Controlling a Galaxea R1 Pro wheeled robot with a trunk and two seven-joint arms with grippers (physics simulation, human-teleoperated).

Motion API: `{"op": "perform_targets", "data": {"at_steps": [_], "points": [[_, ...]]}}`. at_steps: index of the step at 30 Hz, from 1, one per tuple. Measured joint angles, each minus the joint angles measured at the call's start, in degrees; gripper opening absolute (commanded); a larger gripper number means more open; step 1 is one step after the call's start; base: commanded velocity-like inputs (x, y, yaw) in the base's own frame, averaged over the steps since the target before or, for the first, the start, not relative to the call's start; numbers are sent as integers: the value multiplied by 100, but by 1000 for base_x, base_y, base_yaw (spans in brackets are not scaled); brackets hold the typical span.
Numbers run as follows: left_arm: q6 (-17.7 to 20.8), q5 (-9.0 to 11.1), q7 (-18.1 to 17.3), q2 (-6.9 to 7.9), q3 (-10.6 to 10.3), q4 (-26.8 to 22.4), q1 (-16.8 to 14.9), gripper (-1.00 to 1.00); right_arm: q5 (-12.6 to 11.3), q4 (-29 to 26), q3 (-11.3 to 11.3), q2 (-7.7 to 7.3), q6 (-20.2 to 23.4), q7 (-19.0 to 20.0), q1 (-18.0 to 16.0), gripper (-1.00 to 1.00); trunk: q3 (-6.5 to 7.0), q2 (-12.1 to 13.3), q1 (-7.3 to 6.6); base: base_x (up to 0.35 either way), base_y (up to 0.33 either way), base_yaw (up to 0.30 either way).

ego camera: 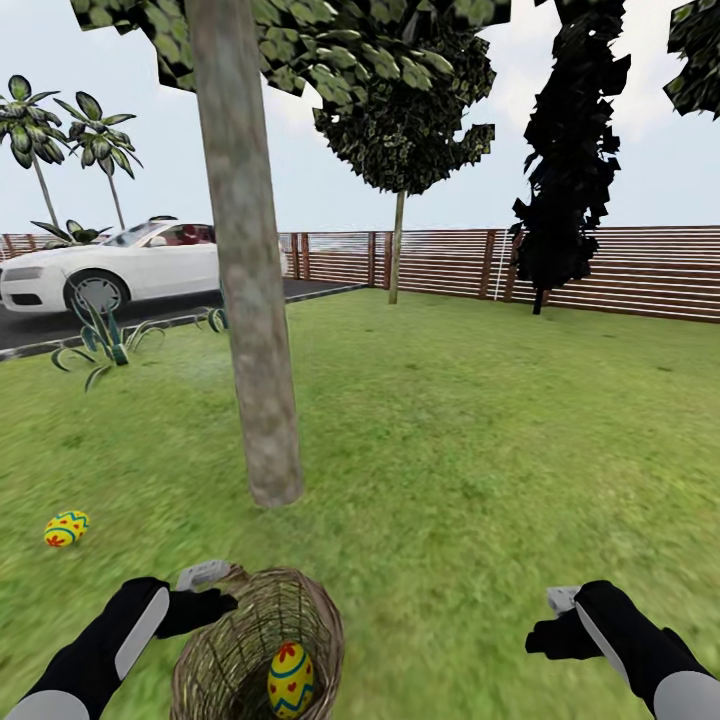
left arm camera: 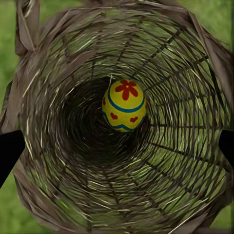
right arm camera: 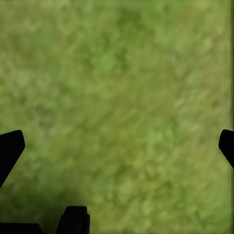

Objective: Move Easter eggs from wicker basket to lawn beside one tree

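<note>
Both forearms are clad in matte black casing that widens toward the elbow, each with a long light-grey panel along its inner side and a rounded pale-grey shell at the bottom corners of the head view. The left pincer (ego camera: 205, 590) at lower left and the right pincer (ego camera: 553, 620) at lower right are blocky black units, each topped by a small light-grey, rounded housing near the wrist. In both wrist views the fingertips (left arm camera: 9, 151) (right arm camera: 9, 148) show as plain black, tapered wedges at the frame's side edges, with a dark, squarish body part at the bottom edge of the right wrist view.
</note>
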Motion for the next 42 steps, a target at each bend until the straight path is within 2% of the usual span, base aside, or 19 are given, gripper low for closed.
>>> {"op": "perform_targets", "data": {"at_steps": [15,21,42], "points": [[-17,16,3,-82,15,5,3,100,0,0,2,1,1,0,0,100,0,0,-2,50,-80,0],[-15,24,4,-83,21,5,0,100,0,0,9,1,-1,0,0,100,0,0,-1,223,-29,0],[-23,26,0,-78,31,4,5,100,0,1,16,10,-1,0,0,100,0,0,1,6,0,0]]}}
